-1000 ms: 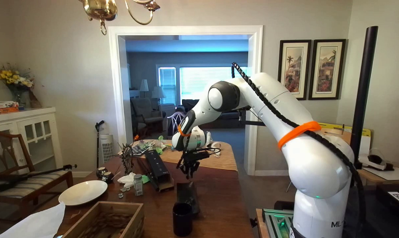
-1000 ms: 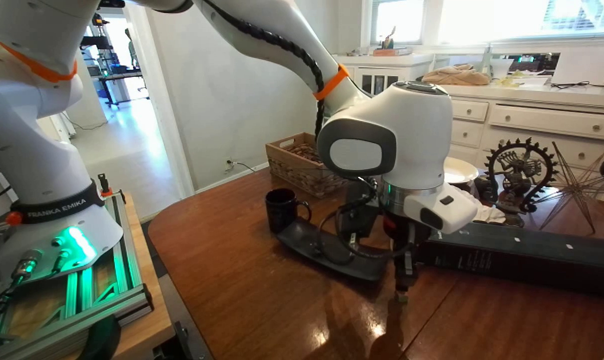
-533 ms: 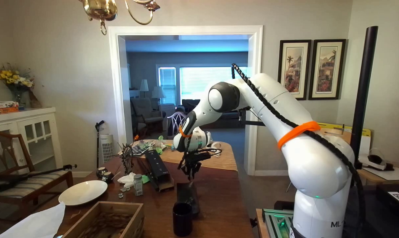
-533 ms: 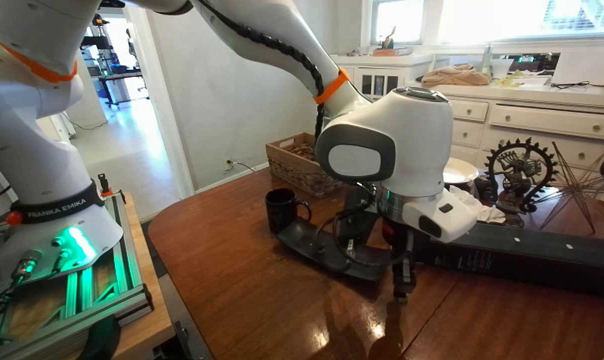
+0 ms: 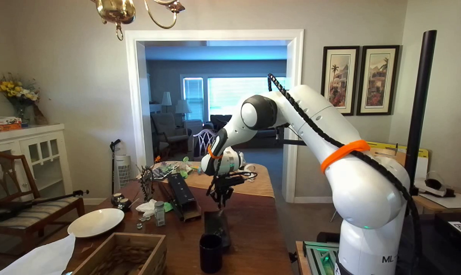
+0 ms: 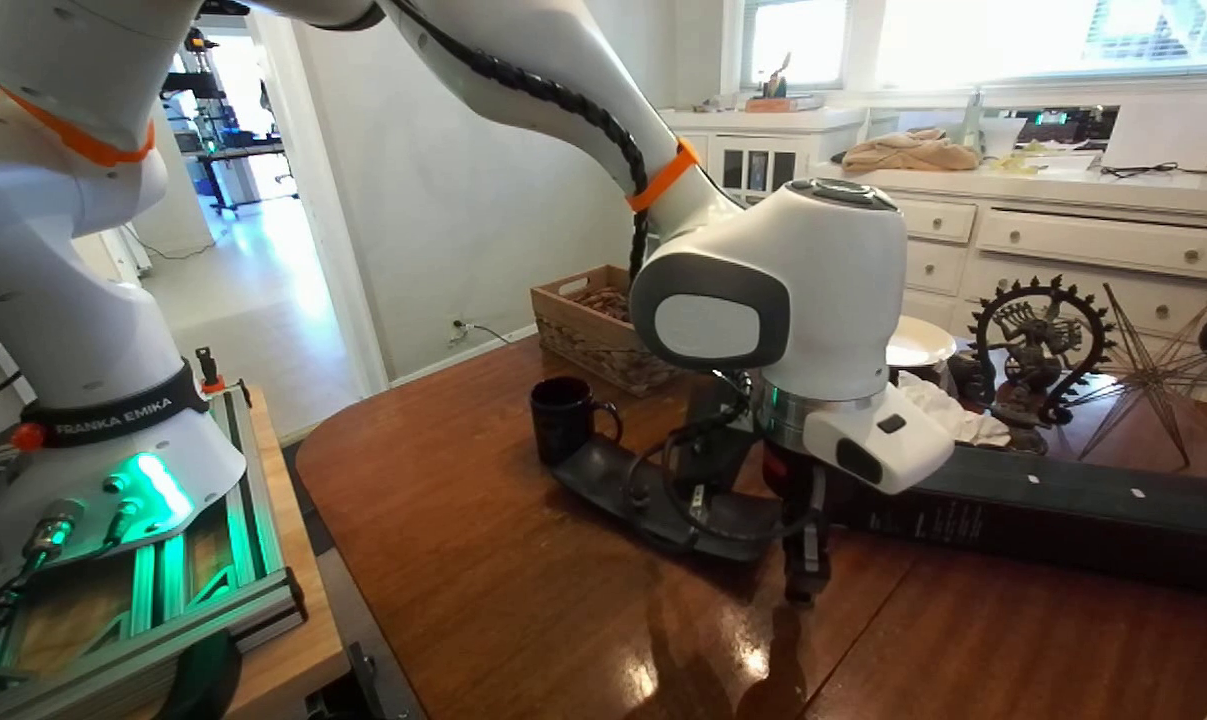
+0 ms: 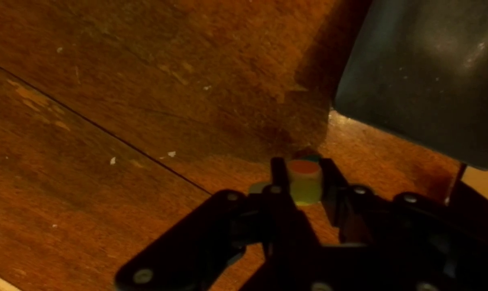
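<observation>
Multicolored cylinder (image 7: 305,189): resolved in the wrist view only. In both exterior views it is too small to identify at the end of the jaws. Conversely, both exterior views show a black mug (image 6: 561,420), upright and just beside one end of a curved black tray (image 7: 425,81); the wrist view takes in a single round-cornered end of that tray.

Appearance: short and stubby, with an orange-red end face, a pale band and a yellow-green lower section. Outline blurred. A dark teal patch (image 7: 309,157) shows at its 12 o'clock edge; whether the patch belongs to the cylinder cannot be determined.

Position: directly between the fingertips (image 7: 279,173), one at the cylinder's 9 o'clock side, the other at its 3 o'clock side. The jaws are closed on the cylinder. Contact between the cylinder and the tabletop (image 7: 146,81) cannot be determined.

Surroundings, referenced to the jaws: in the wrist view, the tray lies at 2 o'clock, near but apart, and a dark seam (image 7: 134,148) in the tabletop runs in from 10 o'clock. In an exterior view, the mug stands at 10 o'clock, a wooden basket (image 6: 588,342) at 11 o'clock and a long black box (image 6: 1063,510) at 2 o'clock.
</observation>
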Robot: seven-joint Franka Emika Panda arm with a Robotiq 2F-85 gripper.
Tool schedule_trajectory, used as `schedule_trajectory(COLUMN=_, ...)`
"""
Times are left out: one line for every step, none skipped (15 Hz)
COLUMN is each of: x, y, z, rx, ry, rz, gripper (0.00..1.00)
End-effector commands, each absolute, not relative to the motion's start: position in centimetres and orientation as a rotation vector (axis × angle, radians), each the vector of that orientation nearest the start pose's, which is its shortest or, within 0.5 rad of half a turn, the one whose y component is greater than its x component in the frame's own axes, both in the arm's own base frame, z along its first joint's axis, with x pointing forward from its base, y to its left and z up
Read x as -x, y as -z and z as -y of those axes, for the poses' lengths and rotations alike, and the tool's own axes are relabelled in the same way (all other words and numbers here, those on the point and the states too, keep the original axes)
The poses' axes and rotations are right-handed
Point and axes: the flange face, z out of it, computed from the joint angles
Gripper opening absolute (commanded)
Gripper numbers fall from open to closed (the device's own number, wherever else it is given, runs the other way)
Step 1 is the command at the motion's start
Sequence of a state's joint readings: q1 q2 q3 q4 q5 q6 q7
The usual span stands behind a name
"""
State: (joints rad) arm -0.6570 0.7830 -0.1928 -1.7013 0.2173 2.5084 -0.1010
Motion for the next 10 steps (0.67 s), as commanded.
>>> schedule_trajectory(x=-45.23, y=-14.26, z=50.06, rx=2.85, ry=0.044, rz=-1.33, gripper=0.06)
schedule_trajectory(x=-45.23, y=-14.23, z=50.06, rx=2.85, ry=0.044, rz=-1.33, gripper=0.06)
schedule_trajectory(x=-45.23, y=-14.17, z=50.05, rx=2.85, ry=0.044, rz=-1.33, gripper=0.06)
schedule_trajectory(x=-45.19, y=-14.17, z=50.08, rx=2.85, ry=0.043, rz=-1.33, gripper=0.06)
schedule_trajectory(x=-45.14, y=-14.08, z=50.12, rx=2.85, ry=0.043, rz=-1.329, gripper=0.06)
schedule_trajectory(x=-45.19, y=-14.0, z=50.14, rx=2.849, ry=0.044, rz=-1.331, gripper=0.06)
schedule_trajectory(x=-45.21, y=-13.96, z=50.14, rx=2.848, ry=0.042, rz=-1.331, gripper=0.06)
schedule_trajectory(x=-45.4, y=-13.86, z=50.02, rx=2.846, ry=0.042, rz=-1.331, gripper=0.06)
schedule_trajectory(x=-45.46, y=-13.81, z=50.01, rx=2.845, ry=0.042, rz=-1.332, gripper=0.06)
schedule_trajectory(x=-45.49, y=-13.79, z=50.02, rx=2.843, ry=0.042, rz=-1.332, gripper=0.06)
